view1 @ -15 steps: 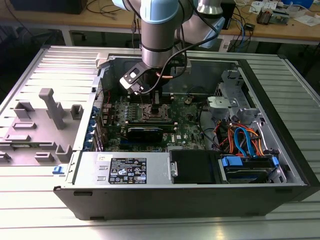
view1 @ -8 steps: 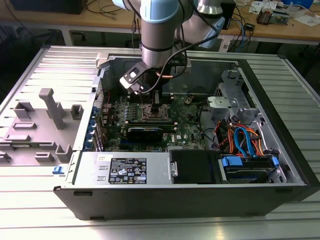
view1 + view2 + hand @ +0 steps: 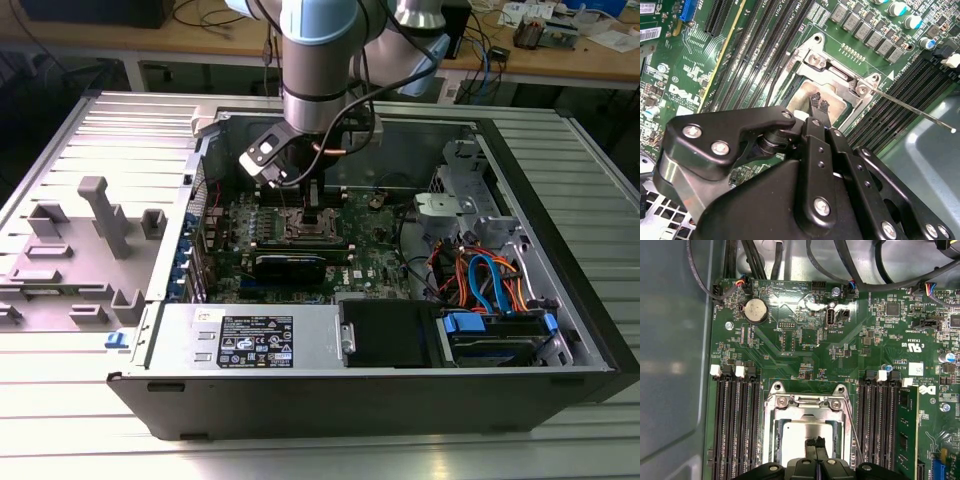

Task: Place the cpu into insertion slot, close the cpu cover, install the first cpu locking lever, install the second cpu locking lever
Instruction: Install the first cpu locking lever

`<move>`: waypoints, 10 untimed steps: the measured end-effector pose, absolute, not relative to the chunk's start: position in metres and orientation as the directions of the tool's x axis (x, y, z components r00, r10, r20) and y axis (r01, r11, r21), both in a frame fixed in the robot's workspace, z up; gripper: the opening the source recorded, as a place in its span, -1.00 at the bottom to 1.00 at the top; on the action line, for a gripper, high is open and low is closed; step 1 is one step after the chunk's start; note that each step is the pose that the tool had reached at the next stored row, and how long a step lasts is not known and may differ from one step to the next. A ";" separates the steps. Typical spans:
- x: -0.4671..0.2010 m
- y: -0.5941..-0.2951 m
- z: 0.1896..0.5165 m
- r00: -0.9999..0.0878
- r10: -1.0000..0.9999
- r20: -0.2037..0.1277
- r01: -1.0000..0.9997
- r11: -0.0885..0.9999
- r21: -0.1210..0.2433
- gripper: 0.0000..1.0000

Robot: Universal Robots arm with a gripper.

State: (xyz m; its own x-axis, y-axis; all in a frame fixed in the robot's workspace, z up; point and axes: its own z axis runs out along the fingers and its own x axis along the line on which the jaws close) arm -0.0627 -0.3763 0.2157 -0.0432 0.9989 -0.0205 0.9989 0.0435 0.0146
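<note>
Gripper (image 3: 815,442), fingertips closed together and holding nothing, is at the top face of the cpu (image 3: 799,432), which lies within the cut-out of the cpu cover (image 3: 805,401) on the motherboard (image 3: 805,340).

The cpu (image 3: 800,432), dull silver-grey, lay flat in the insertion slot (image 3: 779,440). The cpu cover (image 3: 807,401), a silver frame, lay down over the slot. A thin locking lever (image 3: 912,109) stuck out beside the slot.
</note>
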 end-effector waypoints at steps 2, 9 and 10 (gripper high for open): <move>-0.063 -0.376 0.216 -0.043 0.999 -0.020 0.999 0.043 0.015 -0.79; -0.063 -0.376 0.217 -0.043 0.999 -0.021 0.999 0.043 0.014 -0.79; -0.063 -0.376 0.218 -0.043 0.999 -0.021 0.999 0.043 0.014 -0.79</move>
